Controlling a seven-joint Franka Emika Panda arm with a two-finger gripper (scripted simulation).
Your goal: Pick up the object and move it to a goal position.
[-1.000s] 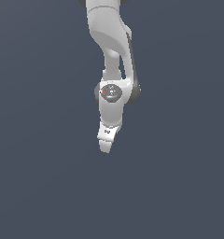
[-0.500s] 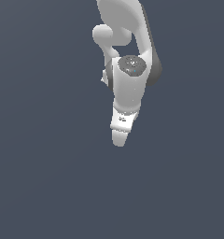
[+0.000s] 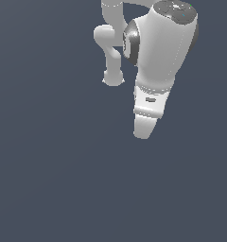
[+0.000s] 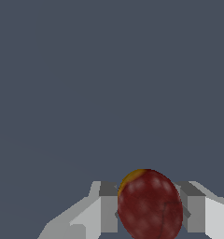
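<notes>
As seen from the wrist view, the gripper (image 4: 149, 210) is clamped on the ball (image 4: 150, 205), dark red with a yellow patch, between both fingers (image 4: 108, 207). Exterior view: arm (image 3: 160, 52) against plain grey; ball hidden.

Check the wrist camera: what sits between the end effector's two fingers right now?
In the wrist view, the dark red ball fills the gap between the end effector fingers, one on either side. The exterior view hides it.
</notes>
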